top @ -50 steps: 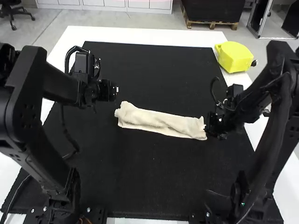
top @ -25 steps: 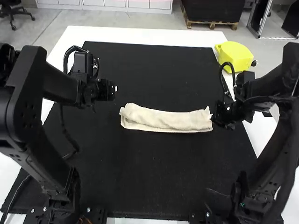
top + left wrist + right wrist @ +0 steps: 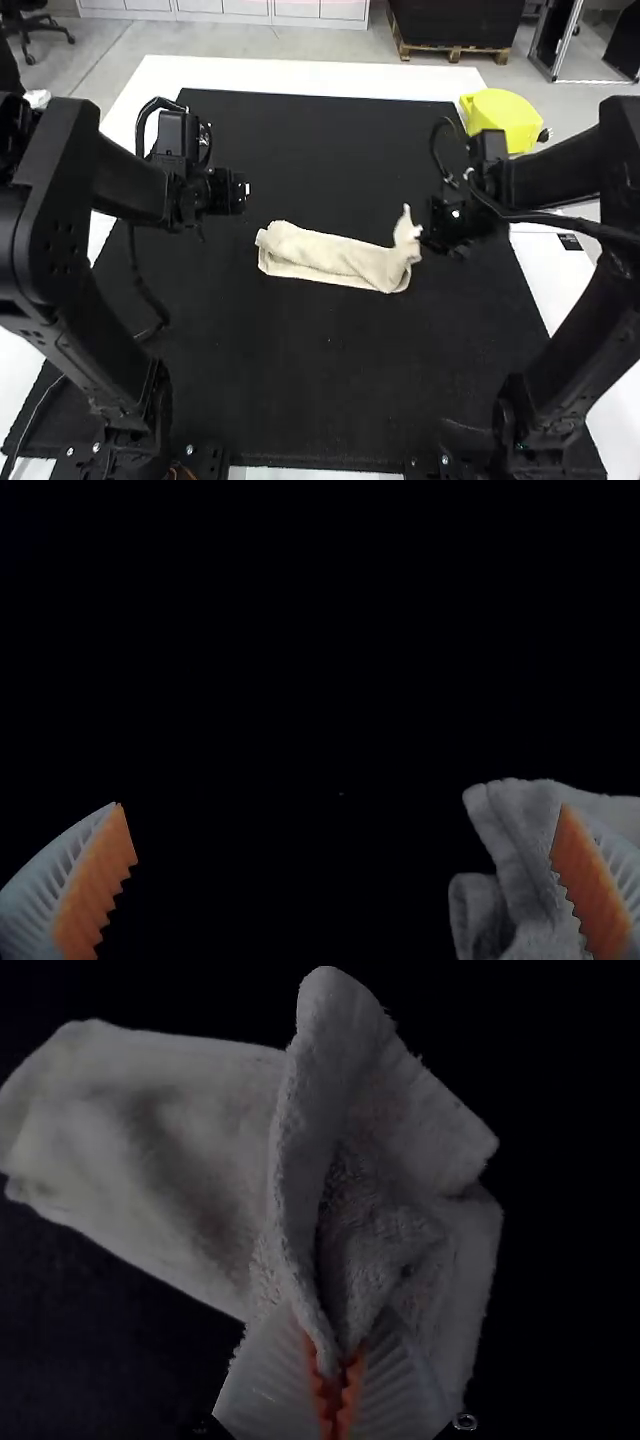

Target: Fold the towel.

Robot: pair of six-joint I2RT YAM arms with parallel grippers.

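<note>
The cream towel (image 3: pixel 335 258) lies as a long narrow strip across the mat, its right end raised and turned up. My right gripper (image 3: pixel 428 232) is at that raised end; in the right wrist view the gripper (image 3: pixel 335 1375) is shut on the end of the towel (image 3: pixel 170 1150), which bunches up between its pads. Beyond the towel's other end, up and to the left of it, stands my left gripper (image 3: pixel 246 190). From the left wrist, the gripper (image 3: pixel 340 855) is open with its fingers wide apart, and a folded towel corner (image 3: pixel 525 850) shows beside one finger.
A black mat (image 3: pixel 320 390) covers most of the white table (image 3: pixel 300 75). A yellow object (image 3: pixel 502 118) sits at the back right edge, behind the right arm. A cable runs along the mat beside the left arm.
My right gripper has moved left and inward with the towel's end, lifting and turning that end up. Earlier the towel moved slightly away and to the right. The left arm has stayed still.
</note>
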